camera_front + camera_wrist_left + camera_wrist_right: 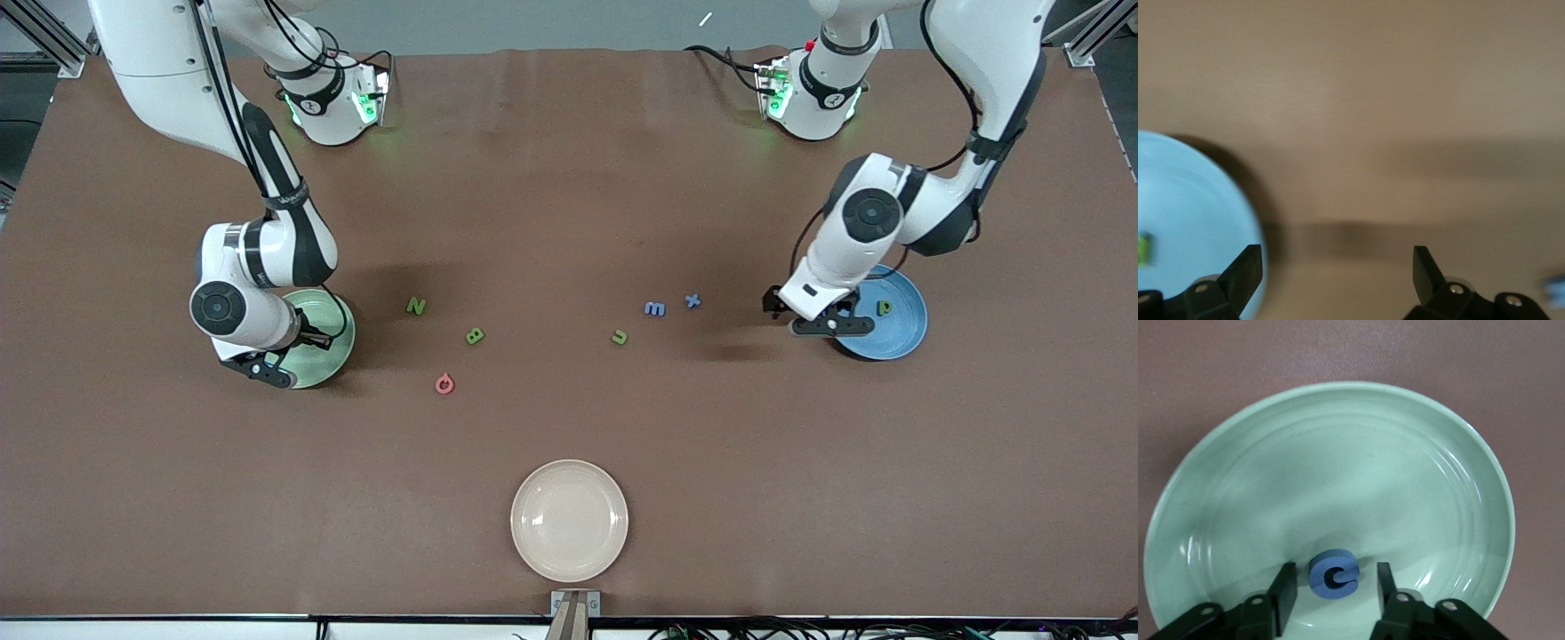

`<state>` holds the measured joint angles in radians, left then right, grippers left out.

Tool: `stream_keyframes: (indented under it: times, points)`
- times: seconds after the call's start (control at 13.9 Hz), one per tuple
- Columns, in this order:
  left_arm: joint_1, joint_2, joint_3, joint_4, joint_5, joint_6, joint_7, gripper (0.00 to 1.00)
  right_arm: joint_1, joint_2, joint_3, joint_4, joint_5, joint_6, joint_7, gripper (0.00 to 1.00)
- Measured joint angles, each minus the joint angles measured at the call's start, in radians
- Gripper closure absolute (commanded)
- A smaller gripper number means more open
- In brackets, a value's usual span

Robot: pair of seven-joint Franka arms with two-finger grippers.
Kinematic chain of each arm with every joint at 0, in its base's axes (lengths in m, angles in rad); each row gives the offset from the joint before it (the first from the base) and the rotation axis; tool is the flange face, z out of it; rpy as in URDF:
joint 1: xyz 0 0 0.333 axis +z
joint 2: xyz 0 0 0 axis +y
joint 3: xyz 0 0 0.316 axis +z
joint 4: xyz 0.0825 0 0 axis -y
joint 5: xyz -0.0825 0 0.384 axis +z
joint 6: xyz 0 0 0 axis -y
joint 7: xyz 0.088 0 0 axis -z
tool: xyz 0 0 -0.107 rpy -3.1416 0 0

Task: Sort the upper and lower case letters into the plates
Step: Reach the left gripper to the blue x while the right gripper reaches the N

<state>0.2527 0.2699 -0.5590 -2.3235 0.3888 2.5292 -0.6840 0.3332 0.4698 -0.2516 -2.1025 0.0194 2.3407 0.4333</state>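
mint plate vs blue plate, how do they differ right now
The mint green plate sits at the right arm's end of the table; the blue plate sits at the left arm's end. The mint green plate holds a blue letter G, with the right hand open around it; the blue plate holds a green letter p, and the left hand, open, is over the plate's edge and the table beside it. Both are round, shallow and look alike in size.

The place is a robotics lab. Two white Franka arms are bolted to a wide table under a brown cover, aluminium frame rails stand at its corners, and black cables run along its camera-side edge.
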Motion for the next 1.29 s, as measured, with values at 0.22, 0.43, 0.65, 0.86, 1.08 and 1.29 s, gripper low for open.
stream_keyframes:
  times: [0.22, 0.43, 0.65, 0.86, 1.08, 1.29]
  points:
    - [-0.034, 0.048, -0.071, 0.035, 0.0, -0.001, -0.262, 0.01, -0.005, -0.002, 0.0, 0.072, 0.001, -0.132, -0.028, 0.0]
    - [-0.107, 0.115, -0.074, 0.07, 0.0, 0.0, -0.414, 0.01, -0.006, -0.026, 0.001, 0.226, 0.102, -0.366, -0.031, 0.0]
    - [-0.143, 0.155, -0.074, 0.087, 0.001, 0.001, -0.445, 0.01, -0.002, -0.108, 0.008, 0.242, 0.158, -0.428, -0.034, 0.0]
    - [-0.162, 0.187, -0.074, 0.104, 0.008, 0.002, -0.445, 0.08, 0.027, -0.209, 0.016, 0.18, 0.16, -0.428, -0.042, 0.0]
    - [-0.172, 0.217, -0.074, 0.121, 0.031, 0.002, -0.445, 0.23, 0.092, -0.294, 0.019, 0.022, 0.161, -0.263, -0.043, 0.0]
    - [-0.172, 0.24, -0.071, 0.13, 0.039, 0.002, -0.445, 0.27, 0.159, -0.32, 0.021, -0.14, 0.161, -0.043, -0.04, 0.0]
